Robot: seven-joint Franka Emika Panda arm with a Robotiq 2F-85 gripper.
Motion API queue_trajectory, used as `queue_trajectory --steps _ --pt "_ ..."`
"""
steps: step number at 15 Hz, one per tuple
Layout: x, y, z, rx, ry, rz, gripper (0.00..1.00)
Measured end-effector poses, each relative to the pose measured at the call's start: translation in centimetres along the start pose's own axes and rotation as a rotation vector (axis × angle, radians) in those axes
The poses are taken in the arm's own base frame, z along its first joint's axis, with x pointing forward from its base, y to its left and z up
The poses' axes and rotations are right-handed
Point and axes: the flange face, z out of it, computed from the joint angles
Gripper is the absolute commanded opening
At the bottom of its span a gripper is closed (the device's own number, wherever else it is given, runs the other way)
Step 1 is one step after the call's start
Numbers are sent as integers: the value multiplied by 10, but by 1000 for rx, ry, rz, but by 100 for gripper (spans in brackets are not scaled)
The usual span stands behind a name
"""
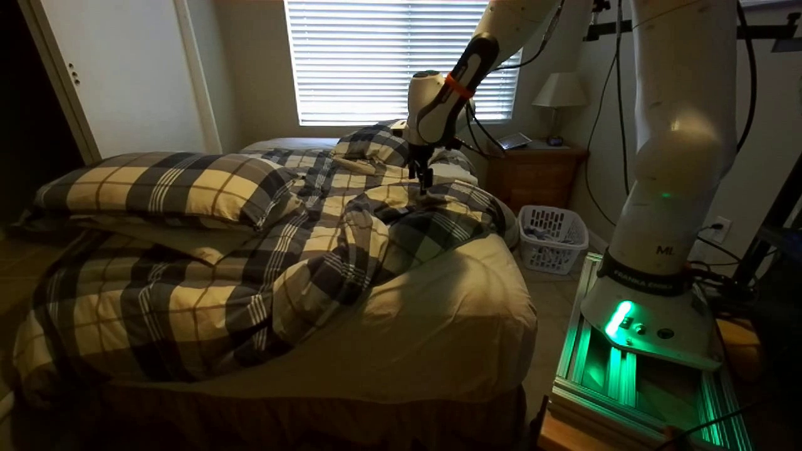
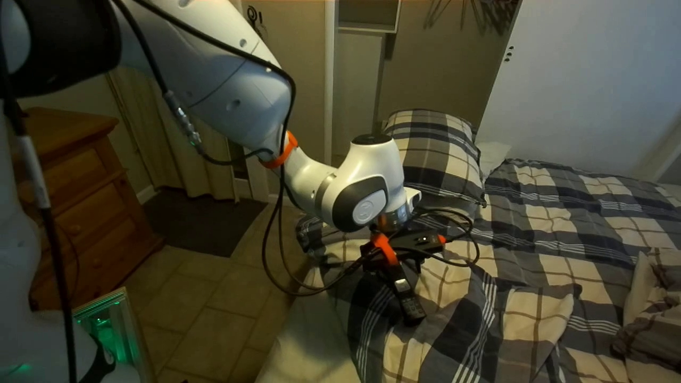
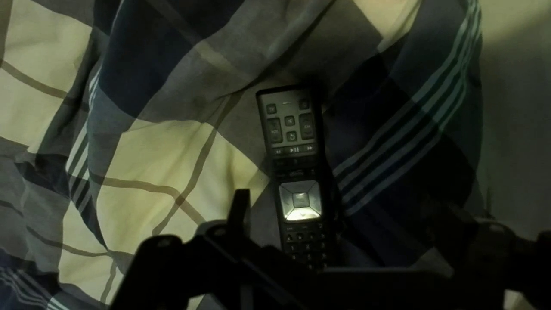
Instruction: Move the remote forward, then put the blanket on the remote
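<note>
Remote (image 3: 297, 172), face up on the plaid blanket (image 3: 181, 150): the wrist view has its lower keys cut off by the gripper (image 3: 340, 206), whose jaws stand wide, holding nothing. It lies closer to one finger (image 3: 239, 211) than the other, so an uncentred close could twist it, and pinched folds might come along.

An exterior view has the remote's free end (image 2: 411, 311) sticking out below the gripper, on a rumpled slope near the edge of the bed (image 2: 308, 340); pushed along, it could dig into a ridge or slide. Since the remote rests on the blanket itself, lifting a fold to cover it could tip it away.

In an exterior view the fingertips (image 1: 427, 180) hang over the blanket's mound, though the dim light leaves me unsure whether they touch it; coming down too far would press the remote deeper.
</note>
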Motion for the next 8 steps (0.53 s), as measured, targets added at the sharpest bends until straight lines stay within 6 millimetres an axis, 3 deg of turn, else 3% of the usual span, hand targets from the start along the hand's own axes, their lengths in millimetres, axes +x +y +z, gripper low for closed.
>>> queue_trajectory --steps 8 --pt "25 11 38 2 41 -29 100"
